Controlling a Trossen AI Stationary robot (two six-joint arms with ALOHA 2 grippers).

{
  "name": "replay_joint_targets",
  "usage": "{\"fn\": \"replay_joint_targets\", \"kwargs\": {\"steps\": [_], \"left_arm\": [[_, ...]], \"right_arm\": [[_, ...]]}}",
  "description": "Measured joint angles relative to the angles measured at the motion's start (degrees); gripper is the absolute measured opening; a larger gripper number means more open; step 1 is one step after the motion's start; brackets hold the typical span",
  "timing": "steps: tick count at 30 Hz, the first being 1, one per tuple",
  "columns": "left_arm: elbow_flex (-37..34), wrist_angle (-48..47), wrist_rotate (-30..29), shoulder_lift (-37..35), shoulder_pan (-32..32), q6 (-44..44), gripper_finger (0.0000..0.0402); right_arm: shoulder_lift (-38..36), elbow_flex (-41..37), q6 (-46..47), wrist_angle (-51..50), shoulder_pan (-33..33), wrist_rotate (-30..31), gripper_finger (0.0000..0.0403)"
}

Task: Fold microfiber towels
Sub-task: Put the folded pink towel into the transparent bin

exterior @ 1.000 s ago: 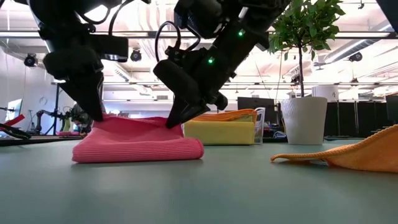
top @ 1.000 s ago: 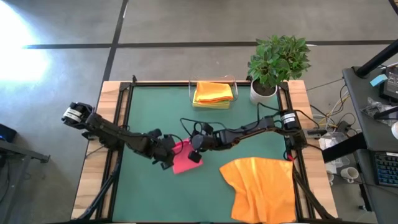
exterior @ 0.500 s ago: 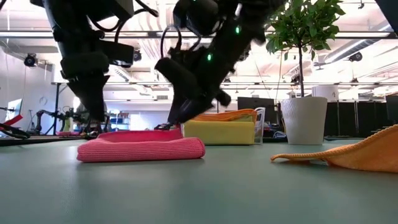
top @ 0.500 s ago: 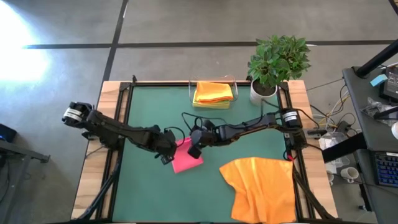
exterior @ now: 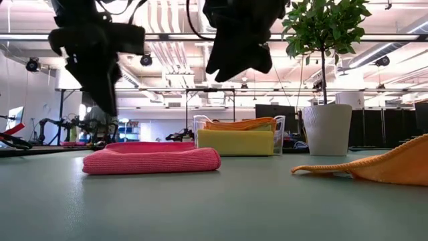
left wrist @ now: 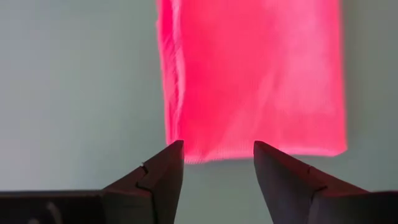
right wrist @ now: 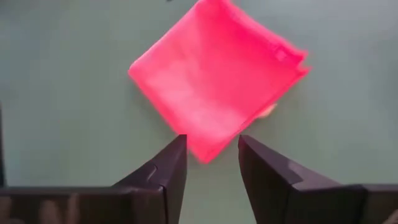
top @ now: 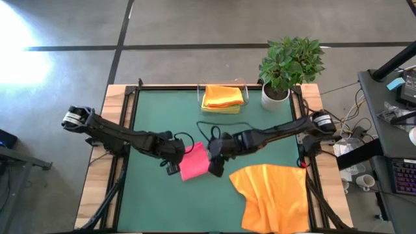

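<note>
**A:** From the high view, what do we have?

**B:** We see the pink towel (top: 194, 162) lying as a small folded rectangle near the middle of the green table mat (top: 156, 117). The left gripper (top: 172, 162) sits at its left edge and the right gripper (top: 215, 162) at its right edge. We judge they flank it because the fold looks finished and both have let go. An orange towel (top: 270, 195) lies crumpled and unfolded at the front right, likely next. At the back, a clear bin (top: 223, 97) holds folded orange and yellow cloths, beside a potted plant (top: 289, 65).

**A:** And the low view?

**B:** The pink towel (exterior: 152, 161) rests flat on the table in neat layers, its rounded fold facing us. Both grippers hang above it, clear of the cloth. Behind it stands the bin (exterior: 235, 137) with its stack, and the orange towel (exterior: 374, 167) trails in at the right.

**A:** The left wrist view?

**B:** The left gripper (left wrist: 217, 171) has its fingers spread with nothing between them, and the towel (left wrist: 249, 74) lies just beyond, ribbed and smooth with straight edges.

**A:** The right wrist view?

**B:** The right gripper (right wrist: 211, 165) is likewise parted and empty above the towel (right wrist: 217, 81), seen cornerwise, a tidy square.
</note>
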Motion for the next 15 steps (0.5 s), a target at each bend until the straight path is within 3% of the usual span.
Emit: {"fn": "replay_joint_targets", "kwargs": {"steps": [8, 12, 15], "left_arm": [[-0.48, 7.92, -0.10, 0.72, 1.09, 10.94, 0.0167], [-1.86, 8.51, 0.72, 1.01, 1.08, 15.54, 0.0125], [-3.83, 9.93, 1.16, 1.01, 1.07, 18.27, 0.0081]], "right_arm": [[5.92, -0.07, 9.74, 7.26, 4.79, 0.00, 0.0071], [8.72, -0.10, 17.94, 7.43, 5.00, 0.38, 0.0019], [10.05, -0.10, 22.41, 8.89, 4.98, 1.87, 0.0012]]}}
